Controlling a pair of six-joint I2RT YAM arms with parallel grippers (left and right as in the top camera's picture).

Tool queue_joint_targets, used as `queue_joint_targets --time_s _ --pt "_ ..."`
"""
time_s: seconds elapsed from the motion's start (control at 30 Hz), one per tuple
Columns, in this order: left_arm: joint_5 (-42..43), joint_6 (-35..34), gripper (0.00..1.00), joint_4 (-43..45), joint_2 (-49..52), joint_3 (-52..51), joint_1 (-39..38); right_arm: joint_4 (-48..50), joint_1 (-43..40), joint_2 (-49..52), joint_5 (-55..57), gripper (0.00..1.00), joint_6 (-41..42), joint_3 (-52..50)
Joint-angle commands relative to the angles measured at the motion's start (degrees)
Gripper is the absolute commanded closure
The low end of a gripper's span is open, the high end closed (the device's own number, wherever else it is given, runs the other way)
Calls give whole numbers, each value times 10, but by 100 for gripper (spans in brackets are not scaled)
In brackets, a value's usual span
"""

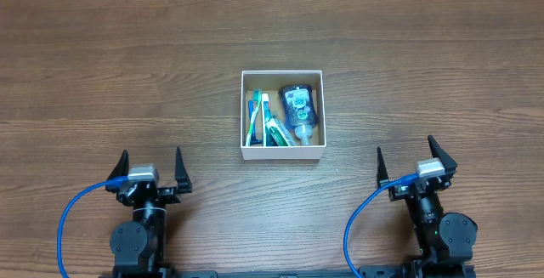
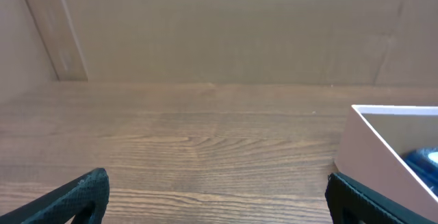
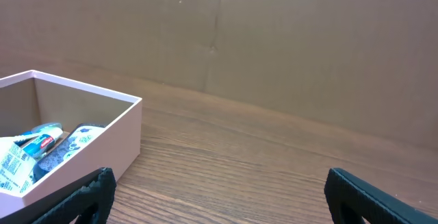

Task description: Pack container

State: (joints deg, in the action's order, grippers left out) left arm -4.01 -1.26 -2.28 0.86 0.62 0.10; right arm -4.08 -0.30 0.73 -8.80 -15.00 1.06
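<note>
The container (image 1: 282,75) is a small square white-walled box in the middle of the table. Inside it lie a blue-green toothbrush (image 1: 253,118), a white-and-green toothpaste tube (image 1: 274,125) and a dark blue bottle (image 1: 299,108). My left gripper (image 1: 151,170) is open and empty at the front left, well away from the box. My right gripper (image 1: 408,161) is open and empty at the front right. The box's corner shows at the right of the left wrist view (image 2: 383,138) and at the left of the right wrist view (image 3: 82,131).
The table is dark wood (image 1: 127,74). A brown cardboard wall (image 2: 226,25) stands behind it. Blue cables (image 1: 72,210) run from both arms at the front edge.
</note>
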Motion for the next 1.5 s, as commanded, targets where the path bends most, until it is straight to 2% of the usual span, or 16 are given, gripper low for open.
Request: queue_joint_targets --time_s 0.0,1.47 --pt "-33 -64 0 0 -7 -3 3 3 -2 -6 -3 0 4 -6" --pt "-35 -65 0 -13 -6 -3 3 3 -2 -6 -3 0 4 -6"
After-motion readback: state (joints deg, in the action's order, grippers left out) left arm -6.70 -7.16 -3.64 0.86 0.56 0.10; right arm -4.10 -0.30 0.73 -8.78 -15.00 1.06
